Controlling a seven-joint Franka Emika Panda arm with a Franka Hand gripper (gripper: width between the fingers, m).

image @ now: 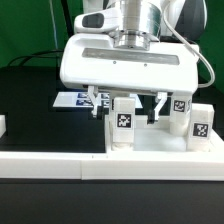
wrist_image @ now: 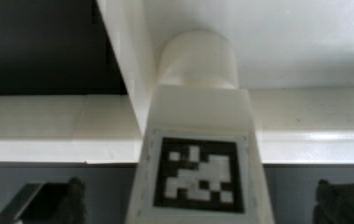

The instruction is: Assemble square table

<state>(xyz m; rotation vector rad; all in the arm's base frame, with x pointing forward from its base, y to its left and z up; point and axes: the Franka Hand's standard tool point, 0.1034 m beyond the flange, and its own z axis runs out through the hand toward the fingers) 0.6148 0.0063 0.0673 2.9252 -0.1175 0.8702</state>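
the gripper [image: 128, 108] hangs low over the black table [image: 30, 110], its broad white body filling the middle of the exterior view. between its two dark fingers [image: 98, 104] stands a white leg [image: 123, 122], upright, with a black-and-white tag facing the camera. the fingers sit on either side of this leg with small gaps showing, so the jaws look parted around it, but whether the pads touch it cannot be told.

the leg stands on the square table slab [image: 150, 158], a white piece with a raised rim near the front of the scene. which corner socket it sits in is hidden by the leg itself. two more tagged legs [image: 200, 123] stand toward the exterior view's right; one is partly covered by the gripper. the marker board [image: 75, 99] lies flat behind, partly blocked by a finger and the legs.

in the wrist view the leg [wrist_image: 200, 130] fills the centre, its rounded end pointing away and its tag blurred but whole in the frame. the dark fingertips [wrist_image: 46, 200] show only at the corners, apart from the leg's sides. a white surface [wrist_image: 316, 125] lies beneath, its edges indistinct.
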